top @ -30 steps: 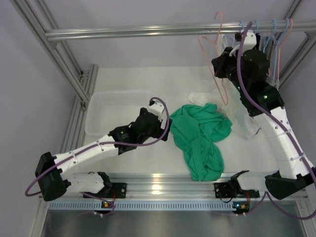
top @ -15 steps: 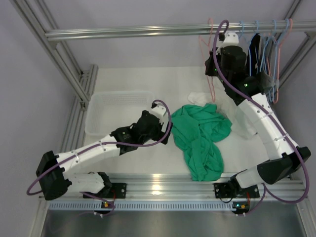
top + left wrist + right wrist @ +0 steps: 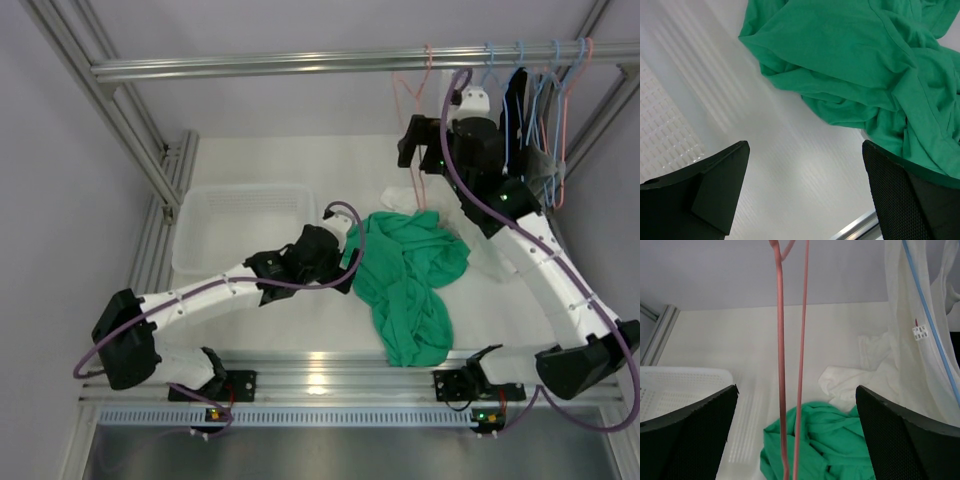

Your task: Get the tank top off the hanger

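Just beside left tool [image 3: 805, 152], tank top [image 3: 865, 65]

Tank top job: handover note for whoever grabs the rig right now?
Left gripper: open, empty, low over the table beside the green tank top.
Right gripper: open, empty, up near the rail, with the pink hanger hanging just in front of its jaws, not gripped.
Tank top: crumpled on the table, off the hanger. The hanger is bare and hooked on the rail.
Done: removal looks complete.
Left: probably backing the right arm away and closing the left gripper on the tank top.
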Action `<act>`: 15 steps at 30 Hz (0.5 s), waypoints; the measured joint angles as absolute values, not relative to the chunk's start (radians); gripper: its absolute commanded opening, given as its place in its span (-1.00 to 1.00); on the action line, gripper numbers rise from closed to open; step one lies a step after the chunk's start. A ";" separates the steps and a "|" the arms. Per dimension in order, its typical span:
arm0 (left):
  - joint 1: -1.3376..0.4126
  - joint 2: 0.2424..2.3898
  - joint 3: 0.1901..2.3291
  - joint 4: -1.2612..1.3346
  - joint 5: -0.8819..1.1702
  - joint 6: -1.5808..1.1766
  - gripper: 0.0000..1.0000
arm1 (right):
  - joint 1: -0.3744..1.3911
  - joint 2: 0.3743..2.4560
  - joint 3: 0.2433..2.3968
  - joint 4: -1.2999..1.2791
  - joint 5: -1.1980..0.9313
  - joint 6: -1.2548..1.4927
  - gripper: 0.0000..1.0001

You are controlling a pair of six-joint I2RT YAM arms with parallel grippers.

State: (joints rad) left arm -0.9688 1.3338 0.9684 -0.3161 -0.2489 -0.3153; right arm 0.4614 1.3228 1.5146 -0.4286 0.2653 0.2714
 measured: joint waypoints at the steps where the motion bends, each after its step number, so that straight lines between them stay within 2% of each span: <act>1: -0.972 1.357 0.984 -0.315 -0.242 -0.315 0.98 | 0.462 1.295 1.496 -0.431 0.266 0.274 0.99; 10: -0.987 1.560 1.083 -0.178 -0.133 -0.291 0.98 | 0.463 0.830 1.258 -0.432 0.233 0.272 0.99; 15: -0.995 1.724 1.182 -0.109 -0.067 -0.285 0.98 | 0.463 0.622 1.238 -0.473 0.212 0.253 0.99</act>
